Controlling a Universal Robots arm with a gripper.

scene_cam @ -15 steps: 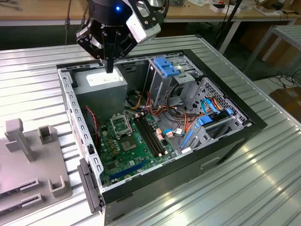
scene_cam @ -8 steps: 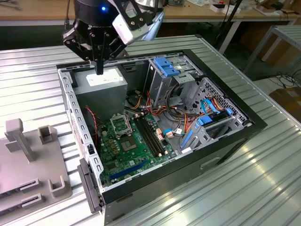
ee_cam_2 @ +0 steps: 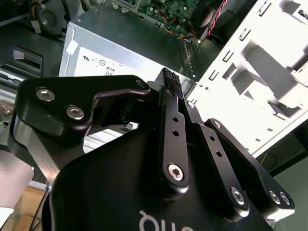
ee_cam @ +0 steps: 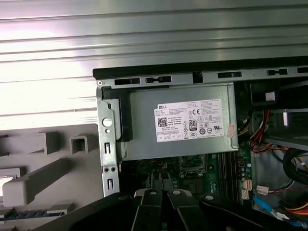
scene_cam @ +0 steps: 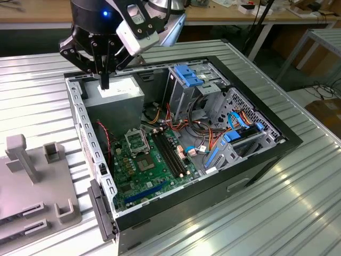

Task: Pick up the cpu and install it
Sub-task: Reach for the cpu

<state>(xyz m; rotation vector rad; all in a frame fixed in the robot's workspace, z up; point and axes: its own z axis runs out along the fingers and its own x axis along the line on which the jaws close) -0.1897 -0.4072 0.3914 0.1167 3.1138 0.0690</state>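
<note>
Black gripper (scene_cam: 105, 81) hung over the PSU (scene_cam: 114, 98).
Exterior view: the socket (scene_cam: 144, 161) lay well apart. Second wrist view: fingers (ee_cam_2: 173, 125) met; they held no cpu. First wrist view: socket looked vacant; pickup stage, I judged, demanding square alignment.

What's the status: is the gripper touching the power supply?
Cannot tell. In the exterior view the gripper hangs over the power supply, tip overlapping its top; contact or gap isn't plain.

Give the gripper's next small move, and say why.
Probably a short shift across the case toward the socket on the green board. The gripper hangs shut over the grey power supply, and the socket lies past that box, deeper in the case.
</note>
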